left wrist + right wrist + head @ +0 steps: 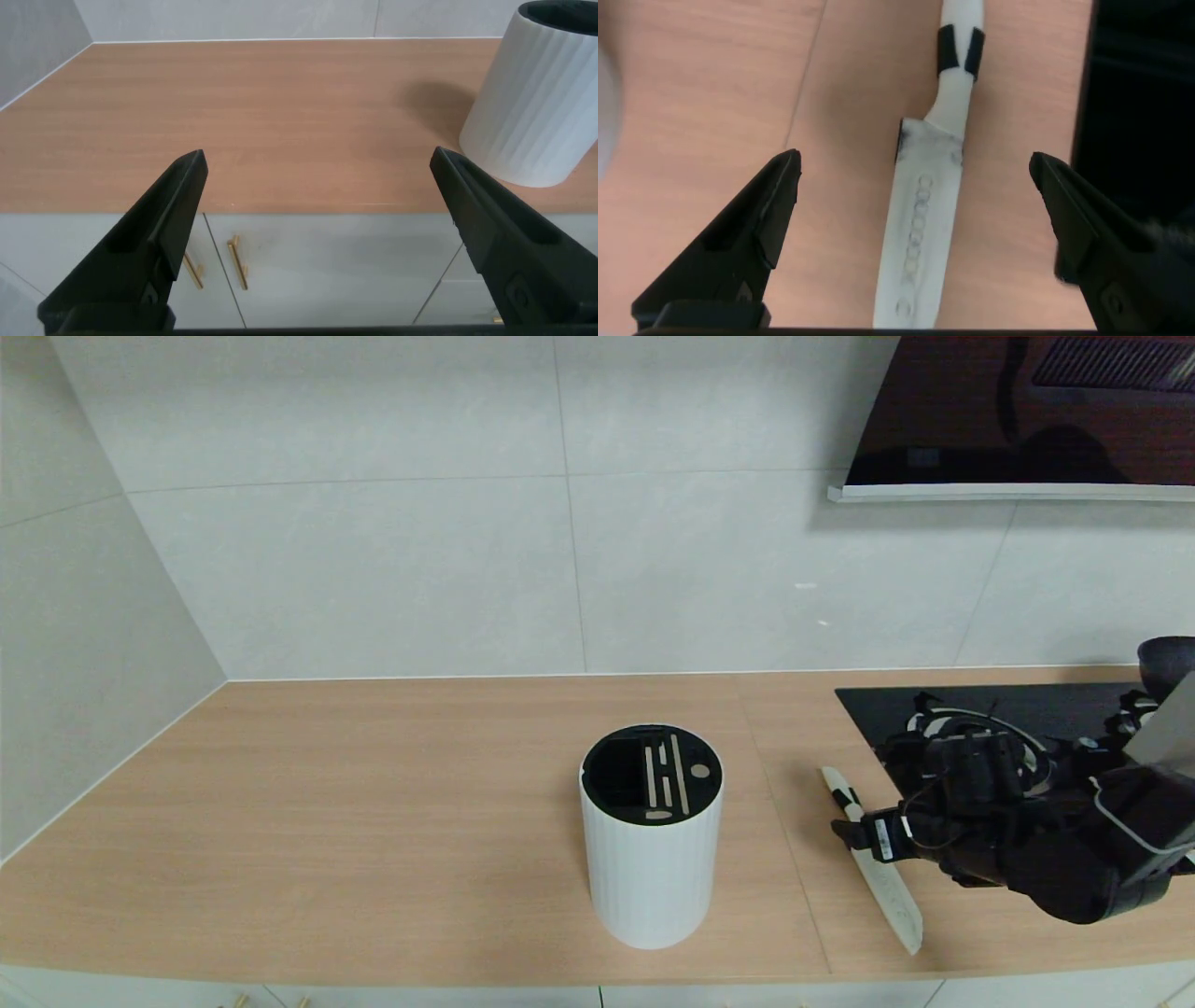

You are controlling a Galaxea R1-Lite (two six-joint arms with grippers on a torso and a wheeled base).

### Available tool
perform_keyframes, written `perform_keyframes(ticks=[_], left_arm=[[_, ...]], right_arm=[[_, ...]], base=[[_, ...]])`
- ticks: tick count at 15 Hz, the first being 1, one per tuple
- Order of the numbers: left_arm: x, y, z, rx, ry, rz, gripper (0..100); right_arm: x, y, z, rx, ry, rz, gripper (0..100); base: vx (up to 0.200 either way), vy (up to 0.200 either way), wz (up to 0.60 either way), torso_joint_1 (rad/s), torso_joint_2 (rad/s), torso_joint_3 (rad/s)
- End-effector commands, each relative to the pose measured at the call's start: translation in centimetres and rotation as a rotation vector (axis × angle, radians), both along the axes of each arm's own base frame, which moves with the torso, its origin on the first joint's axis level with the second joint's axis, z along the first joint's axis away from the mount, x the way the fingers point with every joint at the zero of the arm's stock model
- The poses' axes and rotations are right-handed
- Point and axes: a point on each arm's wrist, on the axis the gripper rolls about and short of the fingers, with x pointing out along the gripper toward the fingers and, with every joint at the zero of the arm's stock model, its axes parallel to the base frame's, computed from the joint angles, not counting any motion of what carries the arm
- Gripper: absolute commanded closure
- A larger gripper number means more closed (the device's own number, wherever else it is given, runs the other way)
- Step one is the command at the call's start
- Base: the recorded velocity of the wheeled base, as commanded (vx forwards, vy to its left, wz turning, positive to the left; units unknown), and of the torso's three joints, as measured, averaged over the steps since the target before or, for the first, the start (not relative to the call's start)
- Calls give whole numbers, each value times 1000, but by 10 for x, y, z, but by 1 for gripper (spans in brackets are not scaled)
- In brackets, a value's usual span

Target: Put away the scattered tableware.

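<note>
1. White knife [878, 870] lies flat near the counter's [373, 803] front right edge, just beside the cooktop [1027, 709].
2. Right gripper [913, 166] is over the knife, fingers wide, holding nothing.
3. Left gripper [318, 159] is at the front edge, fingers wide. White holder [651, 859] stands mid-counter.

A wooden countertop [373, 803] carries a white ribbed knife holder [652, 859] mid-frame, a white knife [894, 896] lower right, and a black cooktop [1027, 709] at the right edge.

Free worktop [373, 821] left of the white holder [652, 859]; knife [892, 891] and black hob [1027, 705] to its right.
</note>
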Motion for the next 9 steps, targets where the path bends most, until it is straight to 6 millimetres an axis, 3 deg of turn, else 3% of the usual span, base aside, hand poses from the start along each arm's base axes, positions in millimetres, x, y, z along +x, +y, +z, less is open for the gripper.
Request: perform_keyframes(ticks=[1, 9], left_arm=[[0, 0, 0, 0, 1, 1, 0], [0, 0, 0, 0, 1, 1, 0]], right_arm=[[5, 1, -26, -16, 58, -6, 0], [18, 2, -36, 16, 60, -55, 0]], base=[[0, 0, 0, 0, 0, 0], [0, 0, 0, 0, 0, 0]])
